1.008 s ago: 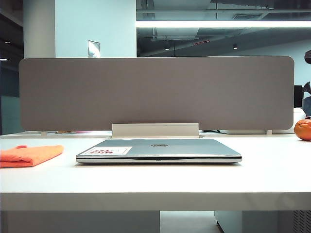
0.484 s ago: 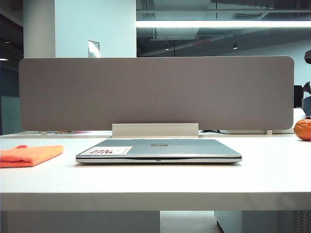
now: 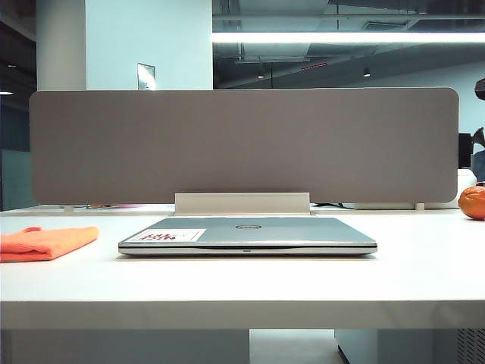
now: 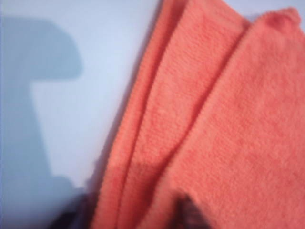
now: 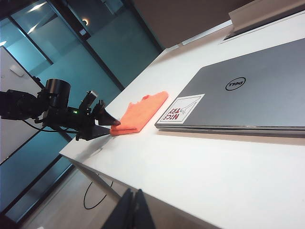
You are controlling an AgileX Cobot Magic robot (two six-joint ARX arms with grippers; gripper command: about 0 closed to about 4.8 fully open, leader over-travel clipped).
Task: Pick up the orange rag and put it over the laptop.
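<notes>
Your left claw (image 5: pixel 110 127) at rag's (image 3: pixel 47 242) outer edge, grip unclear | right claw (image 5: pixel 135 211) pressed together, off worktop (image 3: pixel 303 284) | laptop (image 3: pixel 248 234) closed, clear margins.

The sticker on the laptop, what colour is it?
White with red lettering. The sticker on the laptop shows best in the right wrist view.

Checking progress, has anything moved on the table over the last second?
Nothing visibly changed in the exterior view: rag, laptop and fruit lie where they were. Neither arm shows there. The right wrist view puts the left gripper at the rag's end, the right gripper near the table front edge.
</notes>
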